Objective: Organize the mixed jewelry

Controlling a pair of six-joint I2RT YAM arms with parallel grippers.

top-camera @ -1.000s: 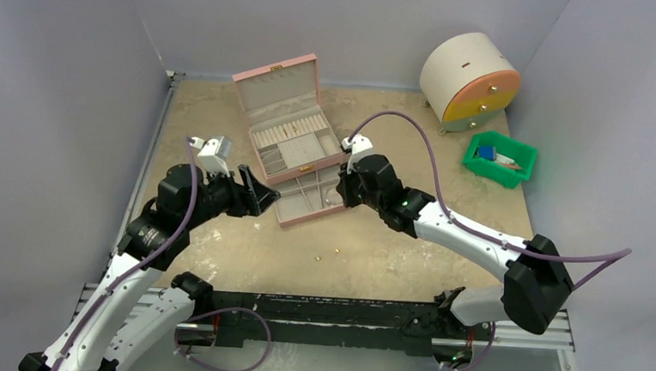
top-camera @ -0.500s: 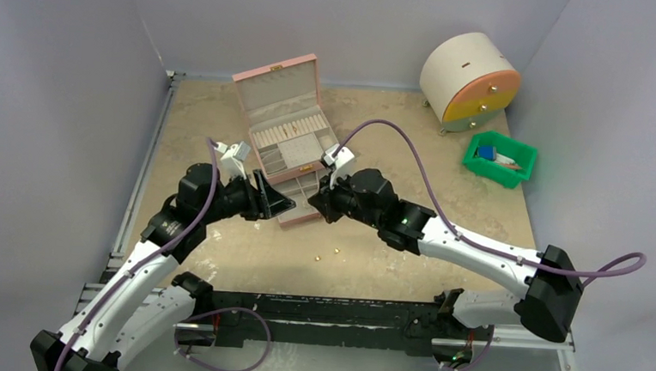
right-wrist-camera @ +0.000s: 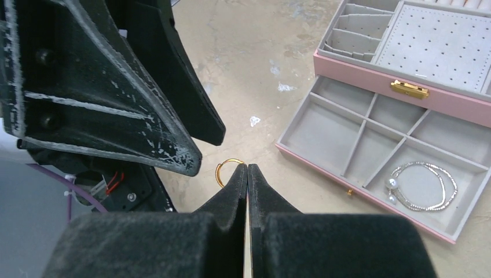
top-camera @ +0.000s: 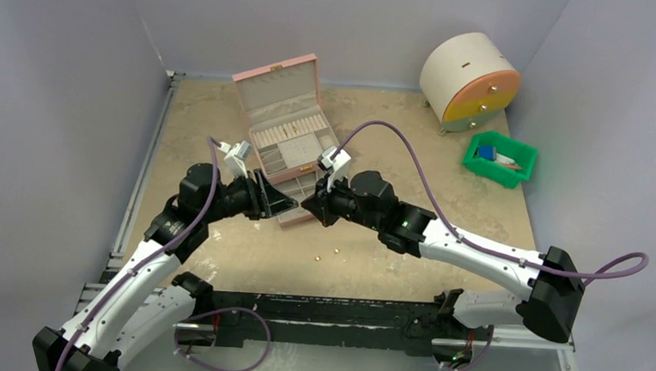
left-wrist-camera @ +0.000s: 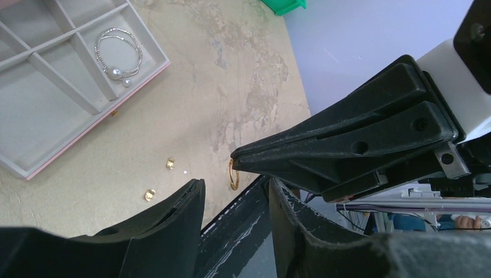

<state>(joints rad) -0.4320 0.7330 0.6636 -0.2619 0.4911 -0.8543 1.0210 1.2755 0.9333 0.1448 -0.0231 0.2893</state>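
Note:
My right gripper (right-wrist-camera: pixel 248 168) is shut on a small gold ring (right-wrist-camera: pixel 226 172) and holds it at its tips above the table, in front of the pink jewelry box's (top-camera: pixel 286 140) open drawer (right-wrist-camera: pixel 315 168). My left gripper (left-wrist-camera: pixel 234 184) is open, its fingers (right-wrist-camera: pixel 173 145) right beside the ring (left-wrist-camera: pixel 233 175), not touching it. The two grippers meet tip to tip in the top view, left (top-camera: pixel 285 204) and right (top-camera: pixel 308 207). A silvery bracelet with pearls (right-wrist-camera: pixel 422 185) lies in a drawer compartment. Two gold studs (left-wrist-camera: pixel 150 195) lie on the table.
The box lid stands open at the back. A round cream drum with drawers (top-camera: pixel 470 81) and a green bin of blue items (top-camera: pixel 498 159) stand at the back right. Two gold beads (top-camera: pixel 327 255) lie on the table in front of the drawer.
My right gripper has moved left from over the drawer with the ring. My left gripper has moved right to meet it. The tips now nearly touch.

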